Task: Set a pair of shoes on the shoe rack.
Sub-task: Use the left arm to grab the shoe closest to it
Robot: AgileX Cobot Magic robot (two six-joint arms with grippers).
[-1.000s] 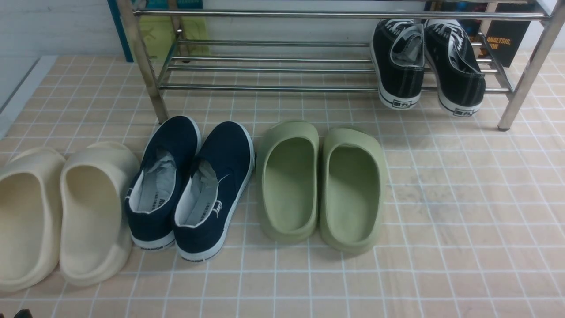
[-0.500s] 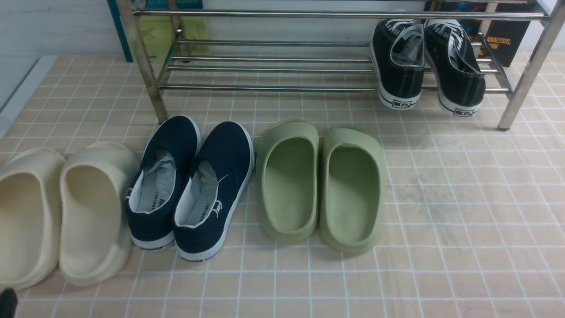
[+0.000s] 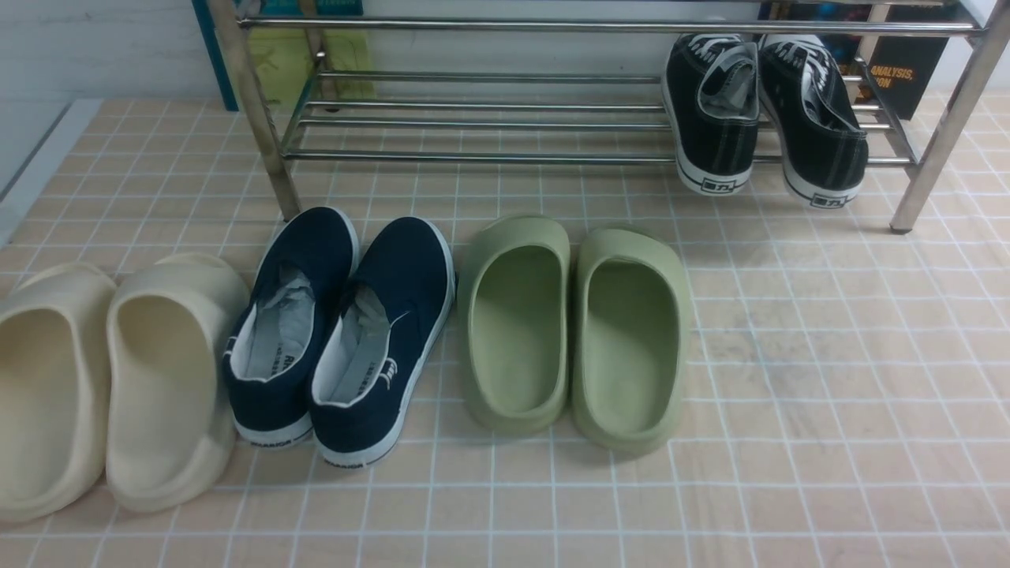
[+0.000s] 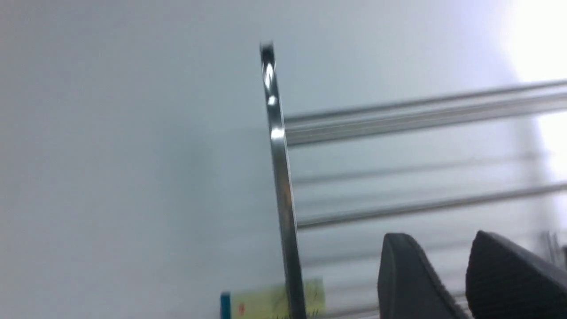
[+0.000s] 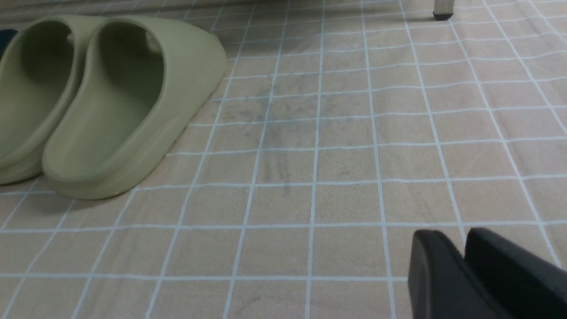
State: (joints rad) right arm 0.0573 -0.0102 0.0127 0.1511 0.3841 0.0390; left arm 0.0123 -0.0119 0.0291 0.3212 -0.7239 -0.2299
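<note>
The pair of navy shoes (image 3: pixel 398 272) stands on the tiled floor (image 3: pixel 828 355) in front of the shoe rack (image 3: pixel 473 156). Their toes are just short of the rack's left front leg and their heels point away from it. They are canvas with white rubber soles, and grey paper is stuffed inside.

Green slippers (image 3: pixel 517 331) of smooth, rounded foam sit close beside them, in front of the middle of the rack. Cream slippers (image 3: pixel 158 371) of the same shape lie on the other side, beyond the rack's left end and touching the nearer navy shoe. Black sneakers (image 3: pixel 714 118) take up the right end of the rack's low shelf, with their heels hanging over the front bar. The rest of that shelf is bare shiny tubes. A dark book (image 3: pixel 907 71) leans behind the rack's right end.

Neither arm shows in the front view. The left wrist view, which is blurred, looks up at the rack's leg and bars against a pale wall, with a yellow card (image 4: pixel 266 303) low behind the leg. There the left gripper (image 4: pixel 443 237) has its dark fingers a little apart and holds nothing. The right wrist view sits low over the floor and shows the green slippers (image 5: pixel 124 102) from behind and the black foot of a rack leg (image 5: pixel 443 11). The right gripper (image 5: pixel 449 232) has its fingers slightly apart and empty, well away from the slippers.
</note>
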